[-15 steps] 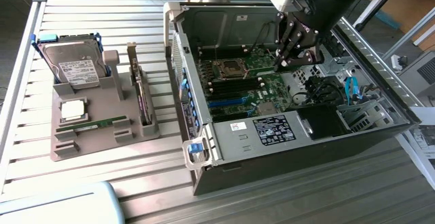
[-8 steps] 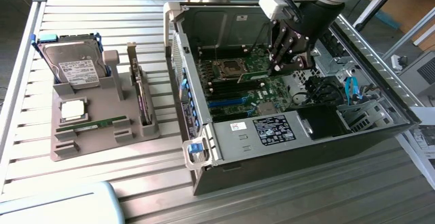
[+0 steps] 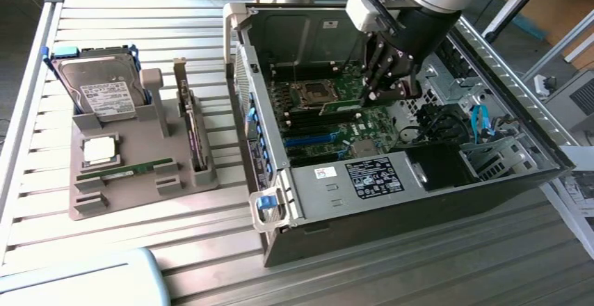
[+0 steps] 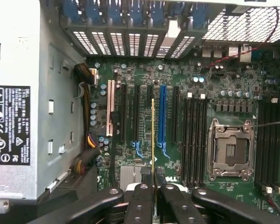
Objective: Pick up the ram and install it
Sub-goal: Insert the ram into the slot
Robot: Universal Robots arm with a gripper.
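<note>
Green ram [image 4: 152,135] clamped in down-pointing hand [image 4: 152,181]

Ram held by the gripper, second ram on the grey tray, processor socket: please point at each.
held ram [image 4: 152,135]: wrist view, its thin edge.
second ram [image 3: 125,170]: exterior view, middle of stick.
processor socket [image 4: 231,150]: wrist view, centre.

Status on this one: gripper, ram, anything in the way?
Gripper shut on the ram, stick edge-on above the motherboard inside the case. Not yet seated. Nothing between stick and board. Twin ram on the tray.
</note>
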